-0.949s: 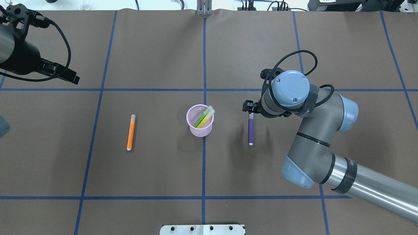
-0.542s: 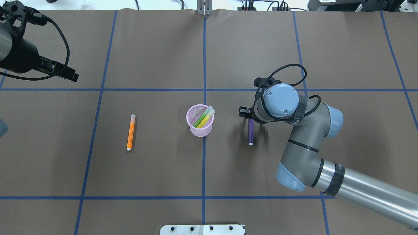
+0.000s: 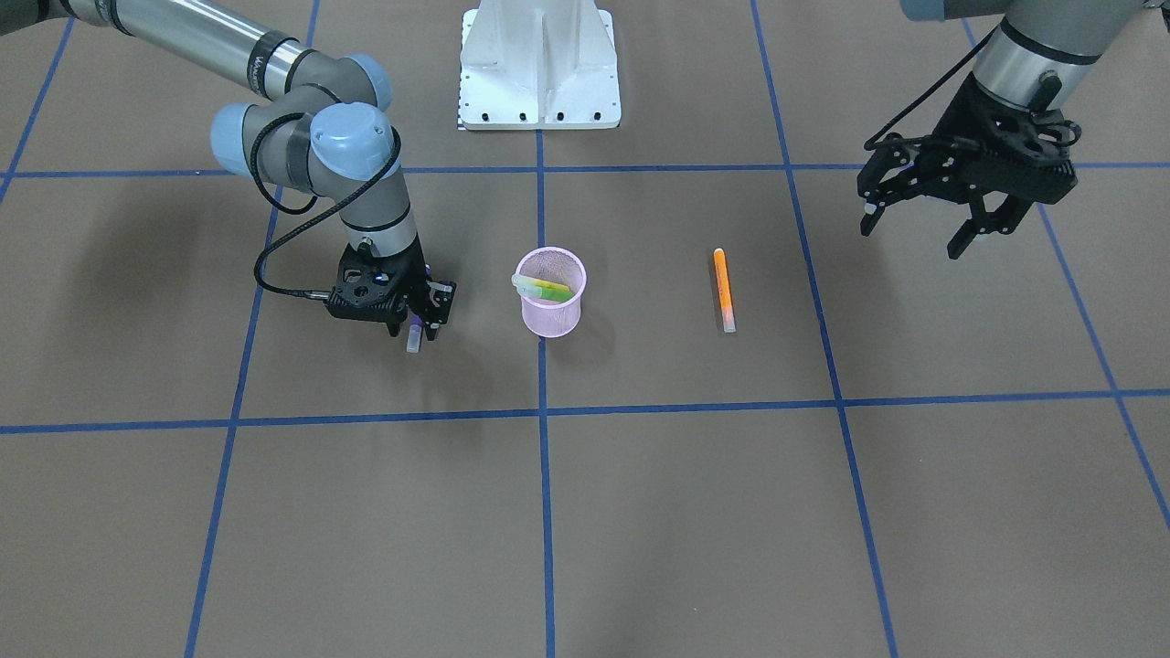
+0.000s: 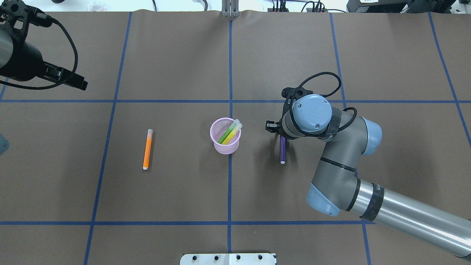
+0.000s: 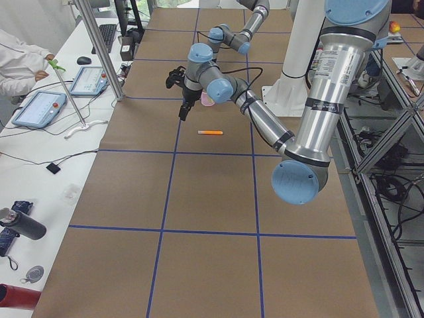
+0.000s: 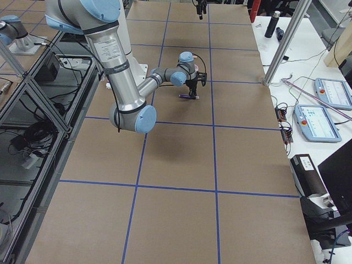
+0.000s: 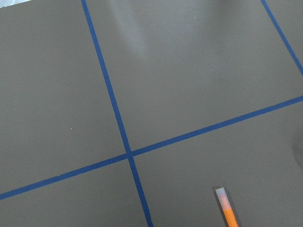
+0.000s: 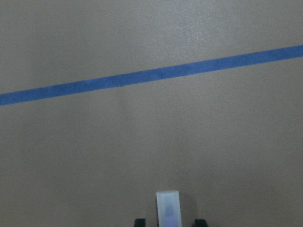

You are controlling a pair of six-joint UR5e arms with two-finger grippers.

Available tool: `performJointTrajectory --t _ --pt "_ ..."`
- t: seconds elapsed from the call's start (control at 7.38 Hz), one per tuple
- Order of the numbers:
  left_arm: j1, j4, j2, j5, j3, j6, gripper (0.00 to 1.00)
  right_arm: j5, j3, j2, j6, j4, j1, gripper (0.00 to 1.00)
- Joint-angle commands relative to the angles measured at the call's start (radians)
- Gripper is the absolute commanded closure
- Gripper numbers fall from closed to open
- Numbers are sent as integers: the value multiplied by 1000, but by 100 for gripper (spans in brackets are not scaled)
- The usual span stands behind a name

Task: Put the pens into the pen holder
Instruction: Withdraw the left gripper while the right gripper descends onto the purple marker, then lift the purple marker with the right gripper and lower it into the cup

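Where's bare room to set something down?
Bare mat between the orange pen and the pen holder, and the whole row farthest from the robot's base. Crowded right of the holder: right claw around the purple pen.

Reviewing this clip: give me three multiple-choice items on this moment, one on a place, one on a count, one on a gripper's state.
1. Where is the orange pen?
A. inside the pen holder
B. flat on the table, apart from the holder
C. leaning on the holder

2. How many pens are in the pen holder?
A. two
B. one
C. three

3. How is the right gripper placed at the purple pen?
A. shut and lifting it
B. open, raised well clear of it
C. open, straddling it on the table

Answers:
1 B, it lies alone on the table.
2 A, a green pen and a yellow pen stand in it.
3 C, the right wrist view shows gaps on both sides of the pen's cap.
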Motion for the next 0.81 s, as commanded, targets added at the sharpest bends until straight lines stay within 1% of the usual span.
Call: performJointTrajectory --t 0.0,0.27,0.41,0.54,0.68 --pt "2 -2 3 14 0 -21 0 -8 1 -2 0 -1 -10 81" --pt "2 -2 2 14 2 -25 0 -10 1 -2 -3 -1 -15 80" --pt "4 -2 2 14 2 -25 0 -8 12 -1 -3 -1 -13 94" --pt "4 -2 2 14 3 -25 0 -8 35 -2 -8 -3 -5 100" --pt "4 -2 4 14 5 -25 0 -10 87 -2 -12 -51 4 100"
